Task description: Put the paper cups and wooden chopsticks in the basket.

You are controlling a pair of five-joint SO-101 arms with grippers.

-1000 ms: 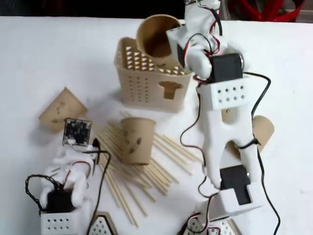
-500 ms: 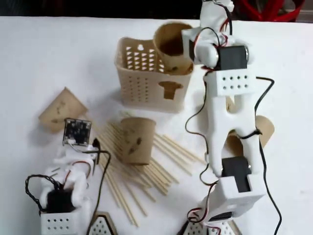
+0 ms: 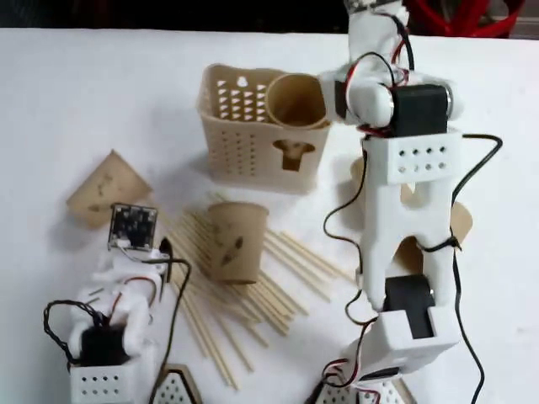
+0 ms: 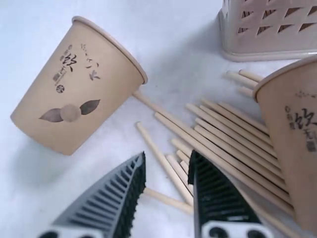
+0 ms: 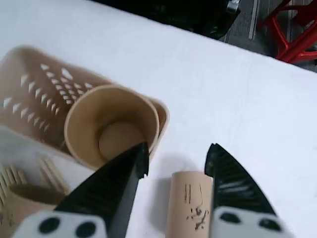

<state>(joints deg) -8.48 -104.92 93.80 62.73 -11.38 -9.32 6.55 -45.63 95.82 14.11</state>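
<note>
Black-fingered right gripper [image 5: 177, 151], spread wide and empty, just above a paper cup [image 5: 106, 129] sitting mouth up in a corner of the basket [image 3: 244, 143]. Nearby, another cup [image 3: 459, 220], mostly hidden behind that arm. Left gripper [image 4: 167, 157] slightly parted, pinching nothing, low over wooden chopsticks [image 4: 213, 134] strewn between a cup on its side [image 4: 74, 94] and a further cup [image 4: 292, 144] cut off at the edge.

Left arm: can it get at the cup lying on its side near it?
Probably yes. The left gripper is open close to the tipped cup, with bare table between them; the chopsticks lie off to one side, not on the cup.
</note>
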